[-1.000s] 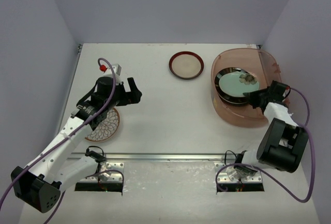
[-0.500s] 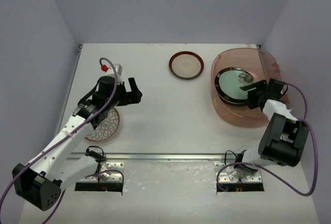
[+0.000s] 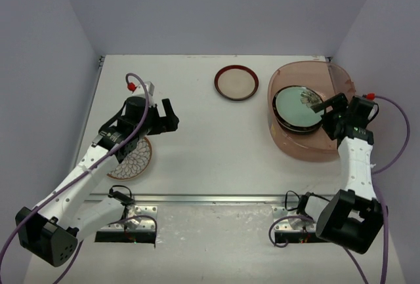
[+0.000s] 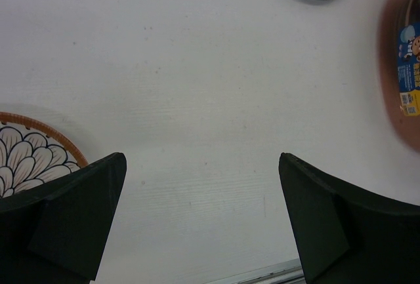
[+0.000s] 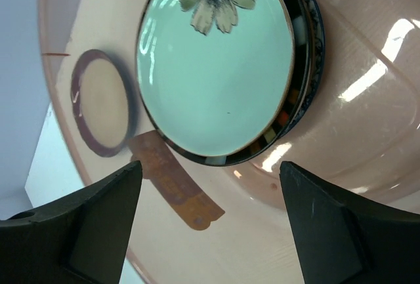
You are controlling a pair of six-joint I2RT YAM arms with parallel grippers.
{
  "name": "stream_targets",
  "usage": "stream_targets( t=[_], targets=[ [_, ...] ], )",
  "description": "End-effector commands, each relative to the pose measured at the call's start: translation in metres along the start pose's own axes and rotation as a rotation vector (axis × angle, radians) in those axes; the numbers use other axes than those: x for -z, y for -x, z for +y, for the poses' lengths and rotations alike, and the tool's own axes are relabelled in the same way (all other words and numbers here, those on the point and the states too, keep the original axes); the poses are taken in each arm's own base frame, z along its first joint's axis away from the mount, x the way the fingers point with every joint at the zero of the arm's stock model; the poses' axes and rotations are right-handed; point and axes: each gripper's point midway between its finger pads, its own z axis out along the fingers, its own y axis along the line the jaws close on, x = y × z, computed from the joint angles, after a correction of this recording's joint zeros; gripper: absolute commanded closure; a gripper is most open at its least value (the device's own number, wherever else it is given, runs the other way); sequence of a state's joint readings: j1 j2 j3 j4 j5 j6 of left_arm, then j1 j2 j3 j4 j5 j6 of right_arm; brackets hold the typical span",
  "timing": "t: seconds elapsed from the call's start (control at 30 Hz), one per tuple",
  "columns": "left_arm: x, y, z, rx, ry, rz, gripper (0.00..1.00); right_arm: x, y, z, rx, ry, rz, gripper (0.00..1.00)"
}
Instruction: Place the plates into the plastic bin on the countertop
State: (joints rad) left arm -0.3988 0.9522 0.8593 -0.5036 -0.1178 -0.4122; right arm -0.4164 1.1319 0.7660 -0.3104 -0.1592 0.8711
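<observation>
The mint green plate (image 3: 296,107), a flower painted near its edge, lies on top of a stack inside the plastic bin (image 3: 344,81). It sits just ahead of the right gripper (image 3: 327,115), whose fingers (image 3: 321,106) stand wide apart over the bin's right side and hold nothing.

A maroon-rimmed plate (image 3: 235,82) lies on the countertop (image 3: 216,146) just left of the bin. Well left of the bin, the left gripper (image 3: 172,117) hangs spread wide and empty above bare surface. A petal-patterned plate (image 3: 131,159) lies partly under that arm.

The right wrist view puts the mint green plate (image 5: 216,61) beyond the gap of the right gripper (image 5: 210,172), touching neither finger. It shows a black-rimmed plate (image 5: 283,117) and a blue-patterned edge (image 5: 317,41) beneath. The maroon-rimmed plate (image 5: 102,103) shows blurred through the bin's wall (image 5: 367,100).

The left wrist view shows the left gripper (image 4: 202,166), the petal-patterned plate (image 4: 26,156) beside its left finger, and a printed label (image 4: 408,67) on the bin (image 4: 390,48).
</observation>
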Motion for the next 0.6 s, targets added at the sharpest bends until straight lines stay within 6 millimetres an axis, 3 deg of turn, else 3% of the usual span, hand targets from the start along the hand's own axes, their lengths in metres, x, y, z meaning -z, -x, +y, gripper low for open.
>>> stream_targets(
  t=[0.0,0.13,0.33,0.43,0.5,0.57],
  targets=[
    [0.003,0.029,-0.015,0.044,-0.030,-0.070,0.00,0.033,0.028,0.029,0.109,0.062,-0.085,0.15],
    [-0.009,0.032,-0.029,0.091,-0.079,-0.068,0.00,0.069,0.042,0.069,0.188,0.191,-0.108,0.15],
    [-0.029,0.029,-0.054,0.163,-0.187,-0.025,0.00,0.112,0.036,0.113,0.234,0.402,-0.088,0.09],
    [-0.037,0.034,-0.061,0.192,-0.206,-0.034,0.00,0.126,0.034,0.125,0.256,0.457,-0.077,0.09],
    [-0.057,0.039,-0.065,0.252,-0.209,-0.065,0.00,0.141,0.027,0.143,0.270,0.566,-0.051,0.01],
    [-0.087,0.039,-0.070,0.310,-0.200,-0.050,0.00,0.154,0.015,0.159,0.262,0.716,-0.019,0.01]
  ],
)
